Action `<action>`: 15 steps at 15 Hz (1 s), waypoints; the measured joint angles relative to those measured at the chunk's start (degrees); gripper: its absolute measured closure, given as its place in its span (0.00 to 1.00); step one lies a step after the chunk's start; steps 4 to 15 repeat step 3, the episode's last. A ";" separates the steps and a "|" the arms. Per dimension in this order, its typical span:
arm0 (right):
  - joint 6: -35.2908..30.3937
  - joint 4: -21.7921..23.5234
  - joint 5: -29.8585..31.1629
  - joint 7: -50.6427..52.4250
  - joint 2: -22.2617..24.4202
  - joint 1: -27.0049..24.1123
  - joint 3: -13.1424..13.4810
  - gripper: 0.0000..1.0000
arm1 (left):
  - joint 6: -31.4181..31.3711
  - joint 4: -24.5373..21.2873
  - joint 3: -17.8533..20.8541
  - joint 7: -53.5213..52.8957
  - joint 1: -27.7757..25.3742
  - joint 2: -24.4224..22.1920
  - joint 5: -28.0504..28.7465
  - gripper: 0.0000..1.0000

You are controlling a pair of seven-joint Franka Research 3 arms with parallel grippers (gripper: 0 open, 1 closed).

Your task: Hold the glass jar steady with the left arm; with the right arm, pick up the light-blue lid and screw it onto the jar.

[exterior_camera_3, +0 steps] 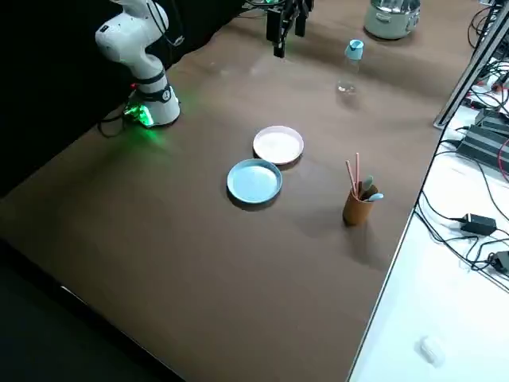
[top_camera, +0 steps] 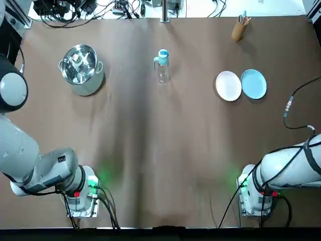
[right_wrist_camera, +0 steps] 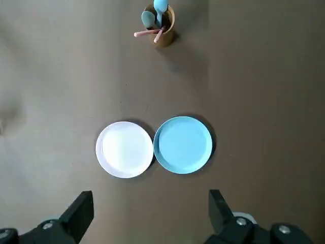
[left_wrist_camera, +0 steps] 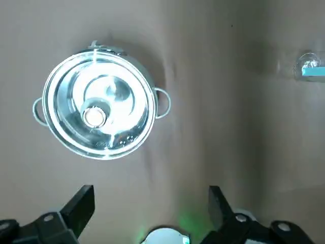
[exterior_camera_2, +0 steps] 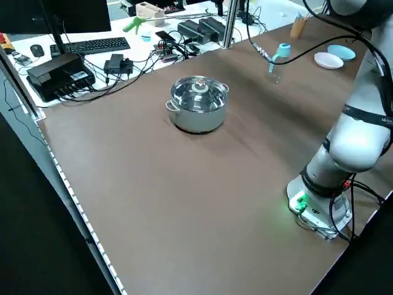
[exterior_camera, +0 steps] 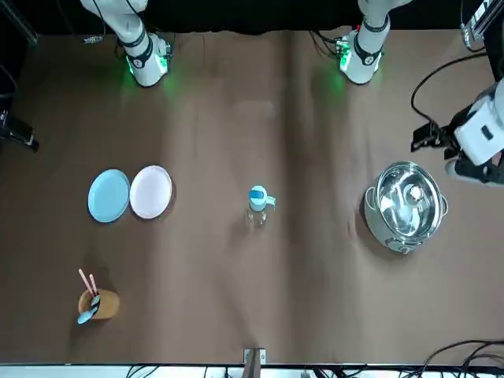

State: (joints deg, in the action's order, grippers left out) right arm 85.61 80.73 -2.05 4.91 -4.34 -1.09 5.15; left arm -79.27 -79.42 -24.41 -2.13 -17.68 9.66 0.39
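Two grippers hang high over the brown table (top_camera: 160,150), both empty. The left gripper (left_wrist_camera: 150,208) has its fingers spread wide and looks straight down on a lidded steel pot (top_camera: 80,70). The right gripper (right_wrist_camera: 149,208) is spread just as wide, above a white plate (top_camera: 228,86) and a blue plate (top_camera: 254,84) that lie side by side.

The glass jar (top_camera: 163,75) stands upright at the far middle of the table, between the pot and the plates and well apart from both. The light-blue lid (top_camera: 163,53) appears to sit on the jar's mouth already, not loose on the table; whether it is screwed down cannot be told.

From the left gripper the jar lies off to the robot's right. From the right gripper it lies off to the robot's left. Neither claw is clearly nearer.

The jar's long axis is vertical. So either claw, pointing straight down as now, would come down onto the jar from above.
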 joint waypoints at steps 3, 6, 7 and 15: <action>0.00 0.04 0.01 0.00 0.00 0.00 0.00 0.00 | 0.93 0.05 -0.06 -0.13 -0.27 -1.29 3.09 0.01; 0.00 0.04 0.01 0.00 0.00 0.00 0.00 0.00 | 0.93 0.05 -0.06 -0.13 -0.27 -1.29 3.09 0.01; 0.00 0.04 0.01 0.00 0.00 0.00 0.00 0.00 | 0.93 0.05 -0.06 -0.13 -0.27 -1.29 3.09 0.01; 0.00 0.04 0.01 0.00 0.00 0.00 0.00 0.00 | 0.93 0.05 -0.06 -0.13 -0.27 -1.29 3.09 0.01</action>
